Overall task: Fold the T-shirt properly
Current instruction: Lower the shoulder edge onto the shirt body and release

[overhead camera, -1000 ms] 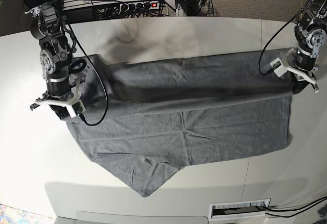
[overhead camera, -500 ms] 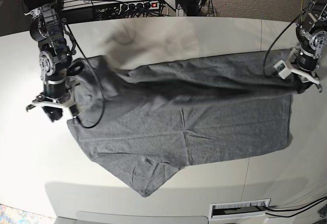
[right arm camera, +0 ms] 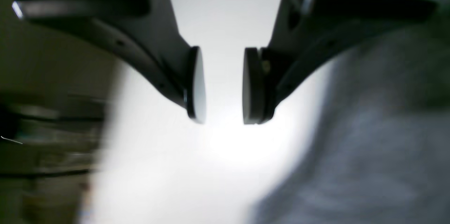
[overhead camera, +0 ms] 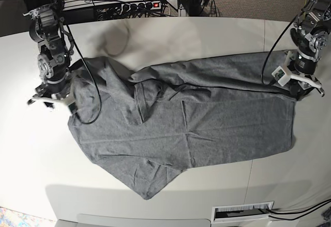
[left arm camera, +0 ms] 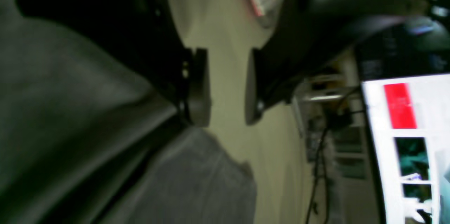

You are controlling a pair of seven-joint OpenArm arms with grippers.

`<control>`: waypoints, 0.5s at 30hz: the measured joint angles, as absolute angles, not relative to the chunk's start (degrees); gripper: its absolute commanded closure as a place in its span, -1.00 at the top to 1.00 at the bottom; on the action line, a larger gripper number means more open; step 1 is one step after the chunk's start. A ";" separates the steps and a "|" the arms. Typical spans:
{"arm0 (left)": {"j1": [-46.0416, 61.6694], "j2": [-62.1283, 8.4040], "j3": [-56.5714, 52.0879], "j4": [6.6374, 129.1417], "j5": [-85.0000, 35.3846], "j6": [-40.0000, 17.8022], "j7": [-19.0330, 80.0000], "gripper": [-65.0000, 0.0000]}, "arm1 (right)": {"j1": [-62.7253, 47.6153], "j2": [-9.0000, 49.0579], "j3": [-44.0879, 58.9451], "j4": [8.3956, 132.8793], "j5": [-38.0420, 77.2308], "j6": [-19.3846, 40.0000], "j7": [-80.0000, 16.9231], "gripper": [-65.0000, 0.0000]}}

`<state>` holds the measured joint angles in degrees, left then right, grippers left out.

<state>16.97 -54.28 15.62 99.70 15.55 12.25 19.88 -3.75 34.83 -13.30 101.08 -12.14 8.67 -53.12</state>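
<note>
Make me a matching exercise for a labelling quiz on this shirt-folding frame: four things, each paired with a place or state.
Things:
1. T-shirt
2. left gripper
3. right gripper
4. power strip

Places or states:
A. behind the table's far edge, red switch
B. open, table showing between its pads, shirt at its left in its wrist view
C. spread across the table, rumpled along its far edge
D. open, shirt at its right in its wrist view

Pairs: 1-C, 2-B, 3-D, 4-A

1. Base view: high overhead, looking down on the whole table (overhead camera: 170,33); both arms at its side edges.
2. Left wrist view: close, along its fingers (left arm camera: 198,87), across the T-shirt (left arm camera: 190,181).
3. Right wrist view: close, blurred; shares the shirt and tabletop.
</note>
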 measured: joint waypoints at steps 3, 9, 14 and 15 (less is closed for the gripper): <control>17.98 -54.24 15.62 102.69 12.16 12.19 20.10 -0.63 | -5.10 34.68 -13.30 105.19 -4.10 11.62 -52.80 -0.42; 19.79 -52.18 15.59 103.48 10.33 9.47 20.67 -1.00 | -6.07 33.76 -13.30 109.36 -0.51 12.08 -52.36 -0.42; 19.94 -50.43 15.57 103.35 8.25 3.73 21.02 -1.00 | -6.90 29.41 -13.26 109.38 7.09 18.04 -51.96 -0.42; 19.94 -49.98 15.57 103.33 8.27 3.70 21.02 -1.00 | -6.87 28.32 -13.26 109.38 7.57 18.04 -51.79 -0.42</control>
